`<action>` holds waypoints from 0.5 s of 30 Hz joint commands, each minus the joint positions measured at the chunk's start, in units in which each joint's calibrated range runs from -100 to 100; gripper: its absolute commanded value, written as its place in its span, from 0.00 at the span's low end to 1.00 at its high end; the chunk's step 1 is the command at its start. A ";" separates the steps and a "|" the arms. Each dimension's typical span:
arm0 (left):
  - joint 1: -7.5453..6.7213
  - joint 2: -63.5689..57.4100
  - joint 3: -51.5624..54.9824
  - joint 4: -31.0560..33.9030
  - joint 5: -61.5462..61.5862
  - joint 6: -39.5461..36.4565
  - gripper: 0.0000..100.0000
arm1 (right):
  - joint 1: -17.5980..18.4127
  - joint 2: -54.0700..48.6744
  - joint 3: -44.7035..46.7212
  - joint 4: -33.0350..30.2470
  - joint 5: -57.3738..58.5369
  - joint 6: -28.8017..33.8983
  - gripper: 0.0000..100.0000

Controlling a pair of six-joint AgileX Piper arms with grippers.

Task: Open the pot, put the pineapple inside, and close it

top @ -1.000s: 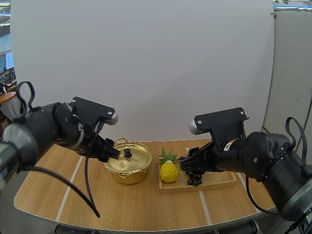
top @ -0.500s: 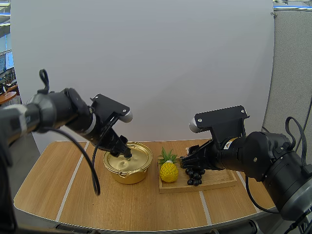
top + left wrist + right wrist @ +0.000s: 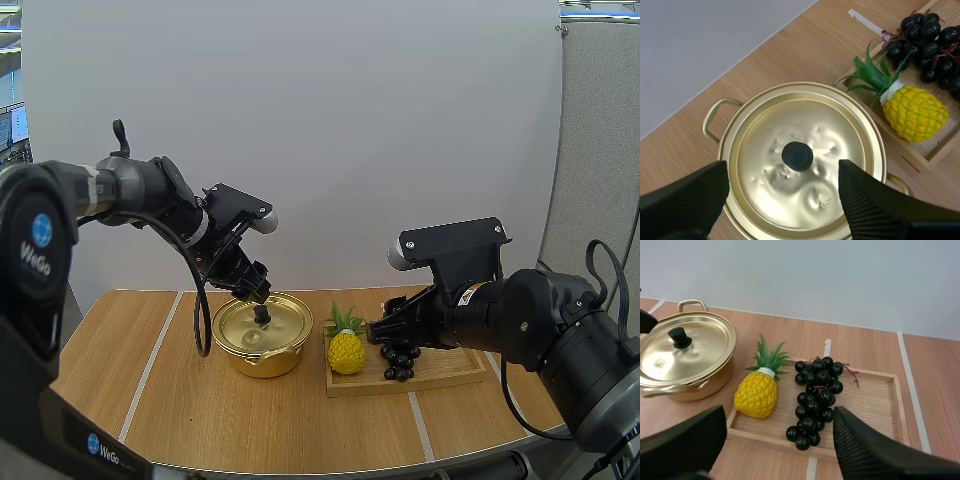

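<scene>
A gold pot (image 3: pixel 262 343) stands on the table with its lid (image 3: pixel 805 150) on, a black knob (image 3: pixel 797 155) at the lid's centre. My left gripper (image 3: pixel 256 289) hangs open just above that knob; its fingers (image 3: pixel 695 192) stand wide apart on either side of the knob. A yellow pineapple (image 3: pixel 346 350) with green leaves lies on the wooden tray (image 3: pixel 450 372), at its end near the pot, beside a bunch of dark grapes (image 3: pixel 398 360). My right gripper (image 3: pixel 379 332) is open above the tray, over the pineapple (image 3: pixel 757 394) and grapes (image 3: pixel 815 400), with nothing between its fingers.
The pot (image 3: pixel 687 357) and the tray (image 3: pixel 872 407) sit close side by side on the wooden table (image 3: pixel 280 420). White tape lines (image 3: pixel 912 390) run across the tabletop. Open tabletop lies in front of both and to the pot's left.
My left arm has swung from the pot's left side over the lid, its gripper now above the knob. My right gripper has barely moved.
</scene>
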 commanded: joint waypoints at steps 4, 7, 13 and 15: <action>-2.37 6.22 -1.80 -0.80 -0.63 1.19 1.00 | 0.04 -0.05 -0.45 0.91 -1.28 -0.48 1.00; -3.34 8.35 -1.95 0.85 -5.10 0.14 1.00 | 0.04 -0.05 -0.45 0.91 -1.28 -0.48 1.00; -3.25 13.28 -5.45 3.14 -3.98 -2.12 1.00 | 0.04 -0.05 -0.45 0.91 -1.28 -0.48 1.00; -3.25 14.53 -6.56 3.14 -3.13 -2.57 1.00 | 0.04 -0.05 -0.45 0.91 -1.28 -0.48 1.00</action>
